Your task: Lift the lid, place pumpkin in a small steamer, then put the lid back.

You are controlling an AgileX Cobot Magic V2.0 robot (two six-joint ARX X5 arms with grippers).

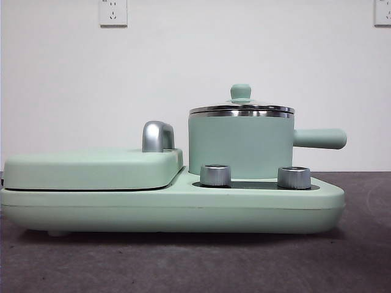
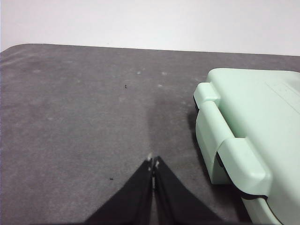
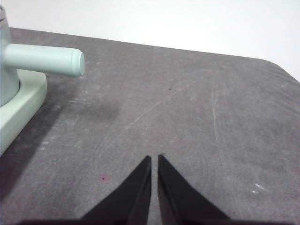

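1. Left black two-jaw gripper (image 2: 153, 163) and right black two-jaw gripper (image 3: 154, 159) hover above grey table (image 3: 187, 108), jaws together, empty.
2. Mint-green base appliance (image 1: 183, 207) carries two silver knobs (image 1: 215, 174).
3. Behind them, mint-green cylindrical small steamer (image 1: 241, 146) wears its clear-glass, steel-rimmed lid (image 1: 241, 108).
4. Pumpkin not visible.

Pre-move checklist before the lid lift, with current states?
1. Lid seated on the small steamer, knob up and unobstructed: ok.
2. Small steamer sits on the base appliance, its handle pointing sideways, clear of the knob: ok.
3. Left gripper empty, jaws shut, over bare table beside the griddle cover; must open before any grasp: not ok.
4. Right gripper empty, jaws nearly shut, over the table near the steamer handle: not ok for grasping yet.
5. Pumpkin located: cannot tell, it shows in no view.
6. Spot to set the lid down: cannot tell.
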